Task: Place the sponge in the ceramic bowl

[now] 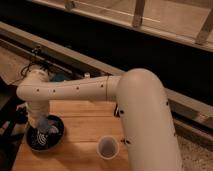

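A dark ceramic bowl (36, 143) sits at the front left of the wooden table (85, 122). My gripper (45, 128) hangs straight down over the bowl, at the end of the white arm (75, 90) that reaches in from the right. At the gripper's tip, inside the bowl's rim, there is a pale blue-grey patch that looks like the sponge (43, 123). I cannot make out whether the sponge is held or lying in the bowl.
A white cup (108, 147) stands on the table's front edge, right of the bowl. A blue object (59, 77) shows behind the arm at the table's back. Dark equipment borders the table's left side, and a dark ledge runs behind it.
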Tool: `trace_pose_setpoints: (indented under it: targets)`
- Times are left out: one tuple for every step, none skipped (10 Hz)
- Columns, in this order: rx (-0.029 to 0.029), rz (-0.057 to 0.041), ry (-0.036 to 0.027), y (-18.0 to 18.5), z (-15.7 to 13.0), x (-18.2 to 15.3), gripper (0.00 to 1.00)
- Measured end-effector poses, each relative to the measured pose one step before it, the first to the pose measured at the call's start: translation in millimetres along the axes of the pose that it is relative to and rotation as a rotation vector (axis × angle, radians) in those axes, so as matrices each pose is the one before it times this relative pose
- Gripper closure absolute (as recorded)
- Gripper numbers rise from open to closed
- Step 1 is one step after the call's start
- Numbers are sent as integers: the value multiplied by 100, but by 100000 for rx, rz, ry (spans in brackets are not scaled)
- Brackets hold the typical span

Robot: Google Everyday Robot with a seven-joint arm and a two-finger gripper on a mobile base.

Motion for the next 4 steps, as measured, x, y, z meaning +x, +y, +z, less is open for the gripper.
trace_pose_setpoints:
  targets:
    - [-1236, -663, 298, 669, 301, 266, 28]
    - [-691, -391, -218, 419, 187, -5, 21]
    - [138, 191, -469, 67, 31, -17, 20]
    - [254, 329, -370, 5, -61, 26, 20]
